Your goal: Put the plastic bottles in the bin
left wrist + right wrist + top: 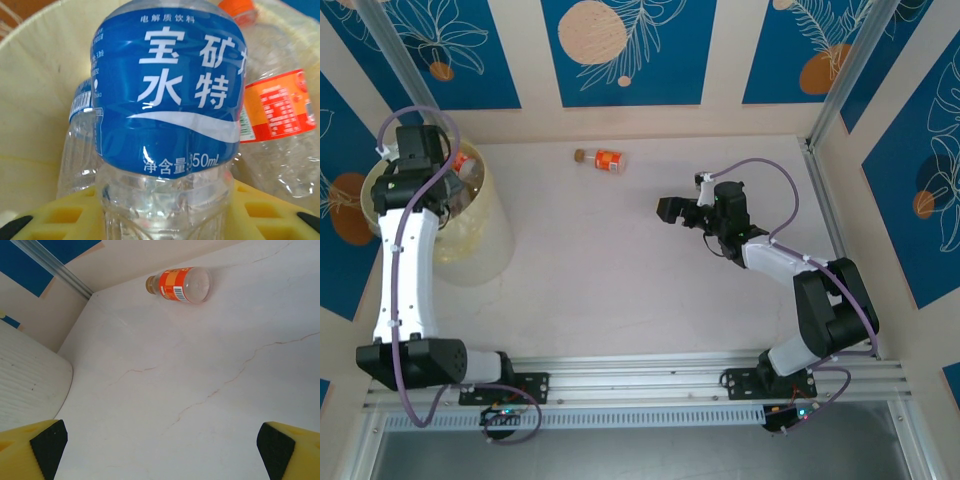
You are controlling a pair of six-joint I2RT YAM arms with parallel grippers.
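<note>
Blue wall panels printed with pale leaves and orange discs surround a pale bench [620,290] that bears fine hairline cracks. At its far left stands the bin [492,240], a pale-yellow translucent tub, and the left arm reaches over its rim from above. The left gripper [160,226] is down inside the bin. Its jaws stand apart, and yellow finger shows on either side of a blue-labelled bottle [167,100] that stands upright between them. The fingers sit right against the bottle's sides. Just behind it to the right, an orange-capped bottle [280,107] with an orange label leans against the bin's wall. To its left is a third bottle [82,135], clear with a blue label. Out on the bench, a lone bottle [603,159] with an orange label and a brownish cap lies on its side near the far wall, well apart from the bin. The right gripper [160,442] hangs over bare bench short of that bottle, its jaws spread wide with nothing between them.
</note>
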